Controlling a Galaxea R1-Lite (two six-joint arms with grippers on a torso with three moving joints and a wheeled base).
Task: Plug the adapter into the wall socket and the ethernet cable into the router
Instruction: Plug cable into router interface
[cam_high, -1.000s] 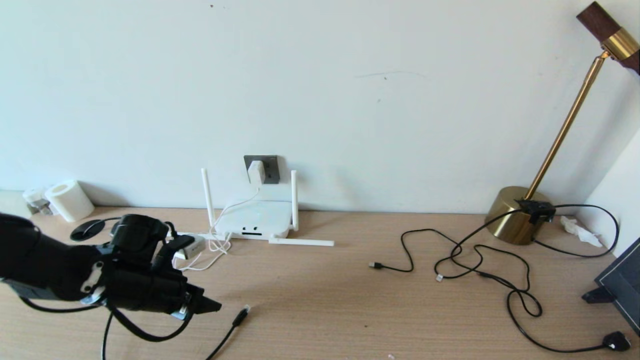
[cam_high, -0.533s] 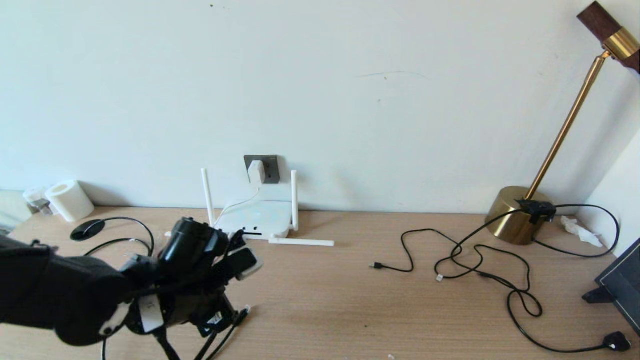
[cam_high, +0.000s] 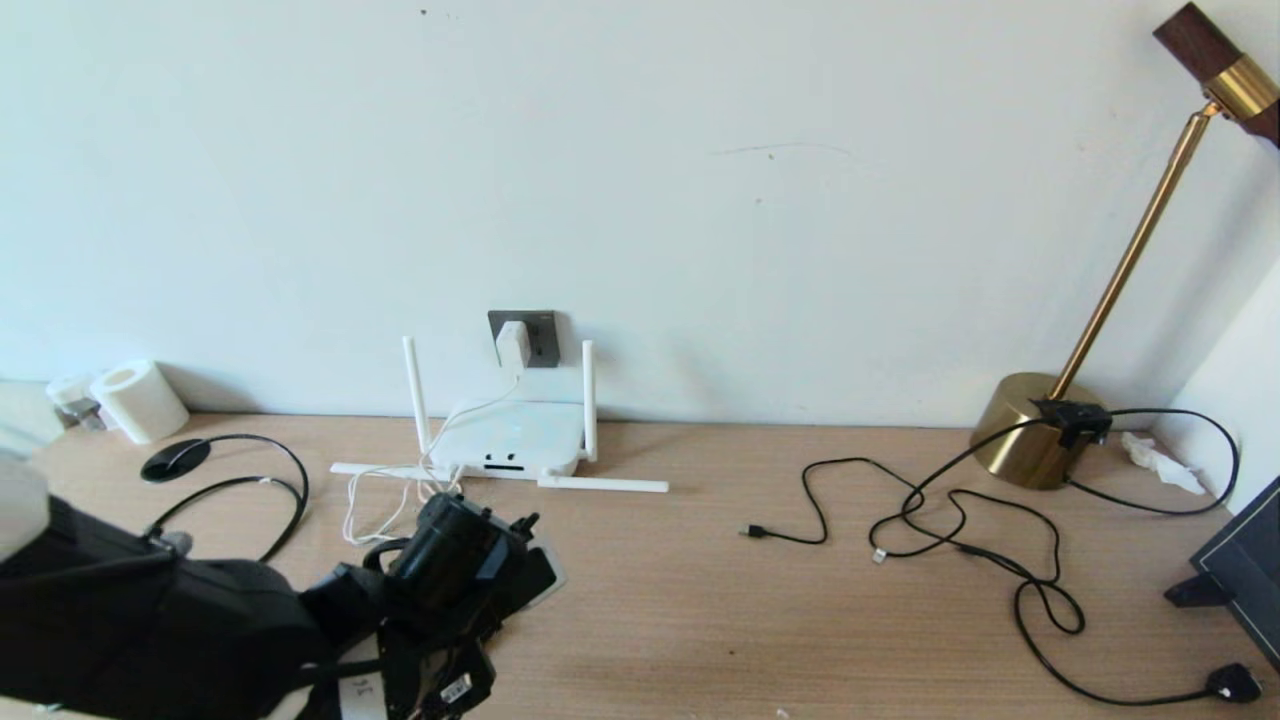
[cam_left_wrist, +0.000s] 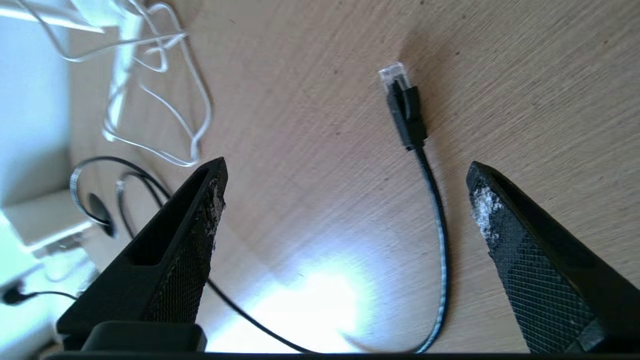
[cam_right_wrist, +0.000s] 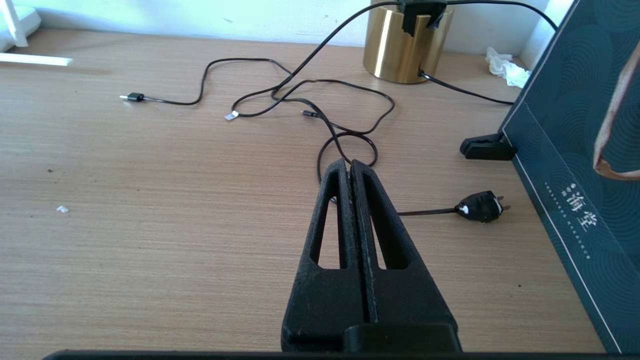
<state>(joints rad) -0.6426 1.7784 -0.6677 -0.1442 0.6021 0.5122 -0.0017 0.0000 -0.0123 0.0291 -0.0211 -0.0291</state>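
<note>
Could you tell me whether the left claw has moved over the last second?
Yes. In the head view the left claw has swung rightward, from left of the router to the desk below it.

We see the white adapter (cam_high: 513, 343) seated in the dark grey wall socket (cam_high: 524, 338), directly at twelve o'clock above the white router (cam_high: 512, 438). The black ethernet cable (cam_left_wrist: 434, 215) lies loose on the bench, clear connector unplugged.
</note>
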